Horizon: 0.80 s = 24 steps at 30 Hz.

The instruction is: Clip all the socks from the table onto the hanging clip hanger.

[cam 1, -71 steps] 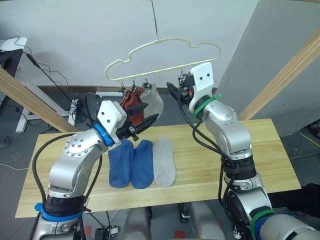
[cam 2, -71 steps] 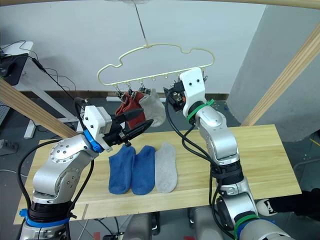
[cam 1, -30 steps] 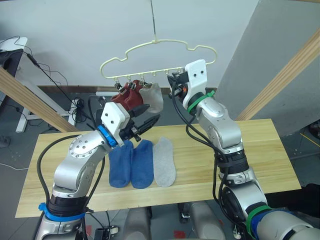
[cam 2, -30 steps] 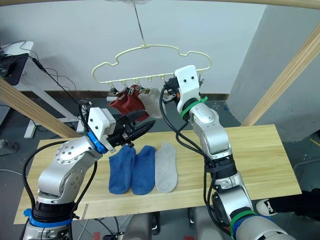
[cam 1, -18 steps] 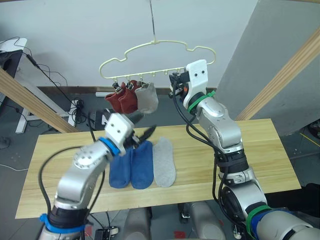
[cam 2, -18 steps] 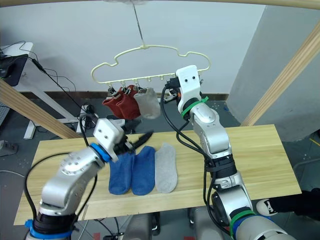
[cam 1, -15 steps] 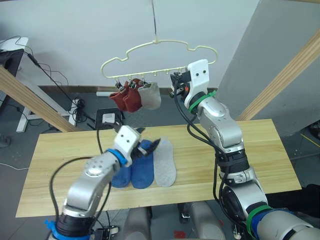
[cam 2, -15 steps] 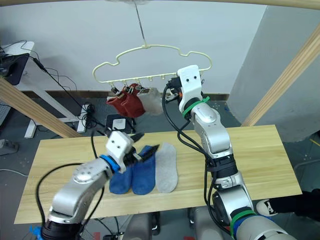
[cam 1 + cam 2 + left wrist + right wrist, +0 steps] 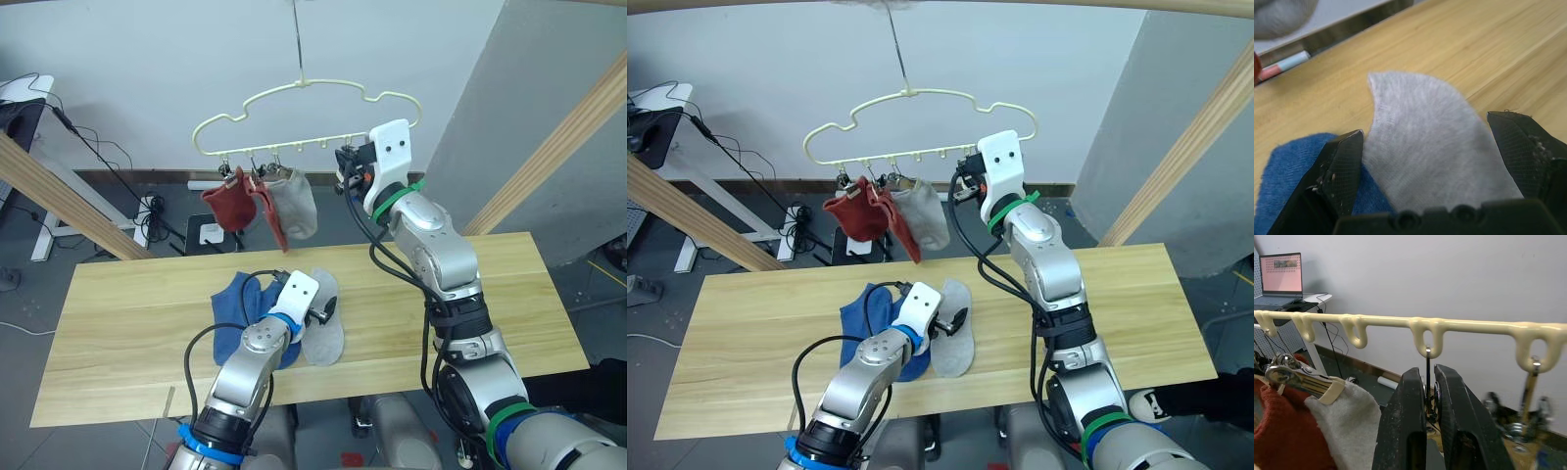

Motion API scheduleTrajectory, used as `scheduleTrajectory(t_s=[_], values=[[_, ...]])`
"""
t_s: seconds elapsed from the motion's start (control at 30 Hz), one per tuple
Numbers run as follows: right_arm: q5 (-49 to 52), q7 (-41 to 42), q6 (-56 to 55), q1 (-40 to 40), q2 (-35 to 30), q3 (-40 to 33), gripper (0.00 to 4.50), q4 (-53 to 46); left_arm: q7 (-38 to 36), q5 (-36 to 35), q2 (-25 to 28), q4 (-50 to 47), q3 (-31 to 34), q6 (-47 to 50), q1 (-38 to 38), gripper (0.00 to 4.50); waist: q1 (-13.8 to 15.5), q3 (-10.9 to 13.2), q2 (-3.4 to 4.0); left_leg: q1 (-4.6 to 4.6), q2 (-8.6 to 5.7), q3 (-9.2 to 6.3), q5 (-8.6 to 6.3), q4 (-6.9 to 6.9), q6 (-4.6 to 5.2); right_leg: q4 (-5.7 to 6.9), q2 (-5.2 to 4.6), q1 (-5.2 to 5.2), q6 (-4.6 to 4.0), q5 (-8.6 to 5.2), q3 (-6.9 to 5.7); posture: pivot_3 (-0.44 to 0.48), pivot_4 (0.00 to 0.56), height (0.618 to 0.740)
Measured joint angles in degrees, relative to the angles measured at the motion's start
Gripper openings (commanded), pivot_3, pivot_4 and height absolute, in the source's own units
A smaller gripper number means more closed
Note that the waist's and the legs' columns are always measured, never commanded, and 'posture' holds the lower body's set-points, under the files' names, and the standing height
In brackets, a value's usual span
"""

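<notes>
The left arm reaches low and forward, its left gripper (image 9: pixel 1432 156) pointing toward 1 o'clock with both black fingers (image 9: pixel 1334 174) spread wide. The right arm stretches steeply up toward 11 o'clock, elbow bent, its right gripper (image 9: pixel 1426 404) raised high with fingers pressed nearly together.

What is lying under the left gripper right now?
The left gripper, open, sits over the light grey sock on the table. That sock overlaps a blue sock; the arm covers how the blue socks lie.
</notes>
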Motion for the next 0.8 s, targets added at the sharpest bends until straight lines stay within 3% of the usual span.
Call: scheduleTrajectory(t_s=[0.07,0.17,0.6,0.8], values=[[0.0,0.0,0.3,0.1,0.0,0.0,0.04,-0.3,-0.5,0.8,0.1,0.8,-0.2,-0.2,-0.4,4.50,0.0,0.0,0.00,0.00,0.00,0.01,0.00,0.00,0.00,-0.02,0.00,0.00,0.00,0.00,0.00,-0.162,0.302,0.740],[0.0,0.0,0.5,0.1,0.1,0.0,0.04,-0.5,-1.2,2.3,1.1,2.1,-0.7,-0.7,-1.2,3.92,0.0,0.0,0.00,0.01,0.00,0.00,0.00,0.00,0.00,-0.01,0.00,0.00,0.00,0.00,0.00,-0.159,0.299,0.740],[0.1,0.0,1.2,0.9,0.4,0.0,0.04,-1.5,-3.8,5.0,2.8,5.0,-1.0,-5.6,-1.7,0.07,-0.2,0.0,0.00,0.01,0.01,0.01,0.00,0.00,0.00,-0.02,-0.01,0.01,0.01,0.00,0.00,-0.168,0.297,0.740],[0.1,0.0,1.4,1.2,0.5,0.0,0.04,-2.0,-4.8,5.9,3.9,4.9,-0.7,-12.3,-0.2,0.00,-0.2,0.0,0.00,0.00,0.02,0.01,0.00,-0.02,0.00,-0.04,-0.01,0.00,0.01,0.00,0.00,-0.168,0.294,0.740]])
